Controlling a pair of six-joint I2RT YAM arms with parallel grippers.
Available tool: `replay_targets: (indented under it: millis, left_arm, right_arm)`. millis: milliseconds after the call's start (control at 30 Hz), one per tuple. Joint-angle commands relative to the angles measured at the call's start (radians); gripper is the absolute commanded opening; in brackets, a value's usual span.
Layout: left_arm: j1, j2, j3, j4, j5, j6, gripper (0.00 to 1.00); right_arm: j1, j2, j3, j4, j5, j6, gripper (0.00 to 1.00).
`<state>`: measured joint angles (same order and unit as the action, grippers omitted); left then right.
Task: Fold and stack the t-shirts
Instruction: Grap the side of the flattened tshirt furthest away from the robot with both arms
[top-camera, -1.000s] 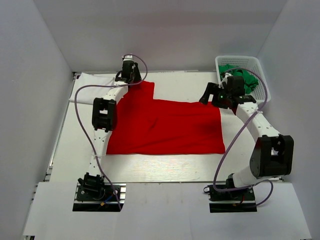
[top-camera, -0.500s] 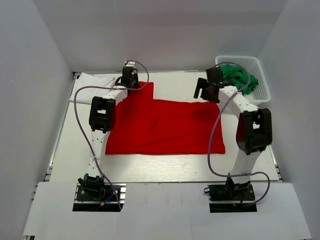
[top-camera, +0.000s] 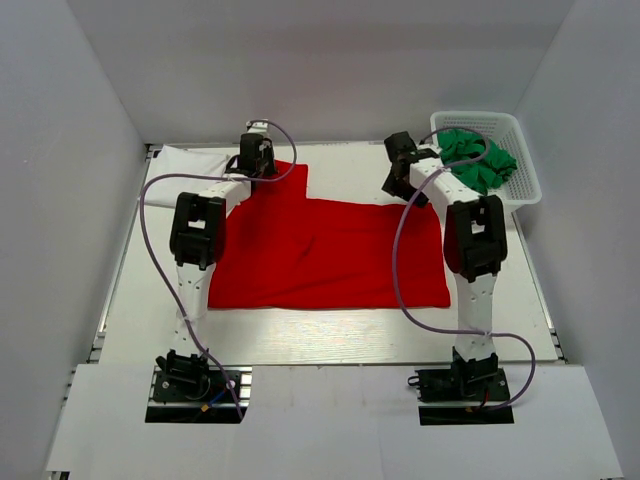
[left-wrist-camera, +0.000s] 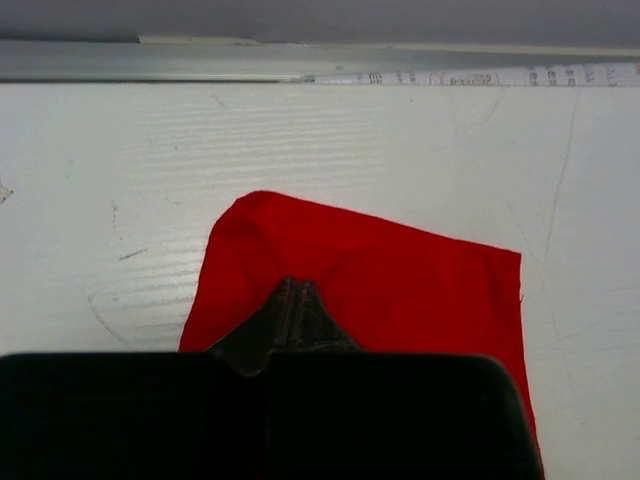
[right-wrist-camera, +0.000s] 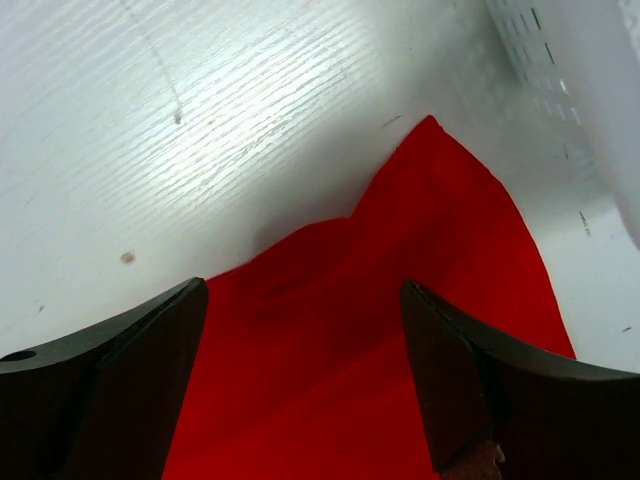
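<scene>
Two far corners are in play. The left gripper is pressed together, pinching the far-left edge of the red t-shirt. The right gripper hangs spread over the far-right corner, not gripping it. The shirt lies flat mid-table — green t-shirts sit in the basket. The first fold looks about to start; next, I judge, the right jaws must close on their corner so both lift together.

Reached far forward, the left pincer is pinched closed, the right pincer spread wide.
</scene>
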<state>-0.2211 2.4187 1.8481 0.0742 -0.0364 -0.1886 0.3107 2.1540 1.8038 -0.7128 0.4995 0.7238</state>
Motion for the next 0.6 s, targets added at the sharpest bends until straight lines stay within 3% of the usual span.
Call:
replay_targets:
  millis: [0, 300, 567]
  left_arm:
    - [-0.004, -0.102, -0.035, 0.024, 0.006, -0.002, 0.00]
    - [-0.004, -0.155, -0.116, 0.081, 0.016, 0.008, 0.00]
    - [-0.024, -0.260, -0.279, 0.147, -0.039, 0.046, 0.00]
  right_arm:
    - [0.011, 0.053, 0.065, -0.080, 0.109, 0.091, 0.83]
    - [0.002, 0.089, 0.049, -0.028, 0.148, 0.146, 0.83]
    - [0.002, 0.115, 0.095, 0.016, 0.129, 0.154, 0.83]
